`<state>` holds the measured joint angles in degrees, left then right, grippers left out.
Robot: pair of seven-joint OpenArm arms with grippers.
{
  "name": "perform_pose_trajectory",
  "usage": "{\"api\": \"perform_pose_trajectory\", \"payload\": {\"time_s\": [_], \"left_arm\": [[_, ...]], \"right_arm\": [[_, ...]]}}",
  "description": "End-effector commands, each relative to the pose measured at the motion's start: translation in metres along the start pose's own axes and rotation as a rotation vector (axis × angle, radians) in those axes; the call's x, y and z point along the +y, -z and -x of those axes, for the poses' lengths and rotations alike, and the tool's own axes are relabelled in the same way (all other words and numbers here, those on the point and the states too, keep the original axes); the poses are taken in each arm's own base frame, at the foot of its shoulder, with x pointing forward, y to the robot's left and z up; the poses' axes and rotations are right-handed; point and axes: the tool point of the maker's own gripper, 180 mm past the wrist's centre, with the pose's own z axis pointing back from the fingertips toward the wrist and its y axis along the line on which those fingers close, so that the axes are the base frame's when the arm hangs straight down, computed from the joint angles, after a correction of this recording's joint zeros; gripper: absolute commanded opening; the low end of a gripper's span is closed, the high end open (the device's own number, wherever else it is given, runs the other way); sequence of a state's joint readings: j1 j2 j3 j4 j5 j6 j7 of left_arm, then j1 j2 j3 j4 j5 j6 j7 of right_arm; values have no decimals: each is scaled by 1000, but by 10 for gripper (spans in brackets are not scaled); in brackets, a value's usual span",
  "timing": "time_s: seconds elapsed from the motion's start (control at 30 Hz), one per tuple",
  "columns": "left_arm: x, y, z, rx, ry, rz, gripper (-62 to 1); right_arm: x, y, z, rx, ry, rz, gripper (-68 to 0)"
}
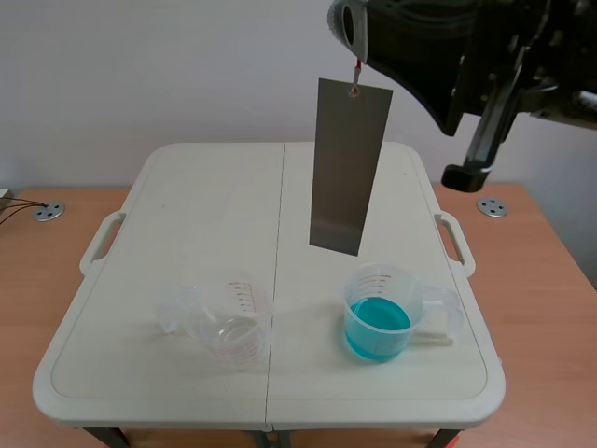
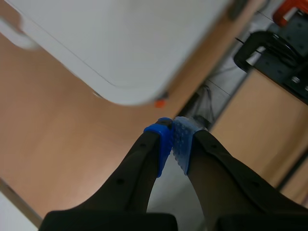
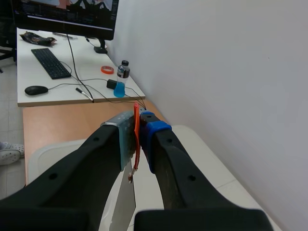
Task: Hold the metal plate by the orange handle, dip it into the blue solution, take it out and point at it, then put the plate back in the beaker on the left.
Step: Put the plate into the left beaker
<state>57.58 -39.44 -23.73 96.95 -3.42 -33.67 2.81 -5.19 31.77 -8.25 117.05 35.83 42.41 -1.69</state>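
Black fingers of the right gripper (image 3: 137, 127) pinch the orange handle (image 3: 136, 140) — the metal plate (image 1: 349, 168) dangles beneath in mid-air, above the beaker of blue solution (image 1: 378, 315). The left gripper (image 2: 172, 132) is closed on nothing, the table (image 2: 144, 53) corner just ahead.

Obstacles: metal plate (image 1: 350, 168) hanging over tabletop (image 1: 205, 205) centre; blue beaker (image 1: 381, 313) right, clear beaker (image 1: 227, 322) left.
Free room: bare strip between beakers.
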Motion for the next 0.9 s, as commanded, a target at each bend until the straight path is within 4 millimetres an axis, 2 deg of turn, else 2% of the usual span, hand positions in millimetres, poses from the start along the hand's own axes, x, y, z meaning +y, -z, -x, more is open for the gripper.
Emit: {"api": "perform_pose_trajectory", "payload": {"time_s": [0.0, 0.27, 0.47, 0.87], "left_arm": [[-12, 0, 5, -10, -34, 26, -581], [-42, -4, 44, 46, -146, 77, -581], [-74, 0, 71, 118, -141, 157, -581], [-118, 6, 98, 137, -190, 193, -581]], "right_arm": [[1, 6, -13, -44, -13, -14, -662], [12, 29, -16, -56, 0, -52, -662], [22, 46, -17, -68, 23, -87, -662], [32, 81, 1, -55, 69, -139, -662]]}}
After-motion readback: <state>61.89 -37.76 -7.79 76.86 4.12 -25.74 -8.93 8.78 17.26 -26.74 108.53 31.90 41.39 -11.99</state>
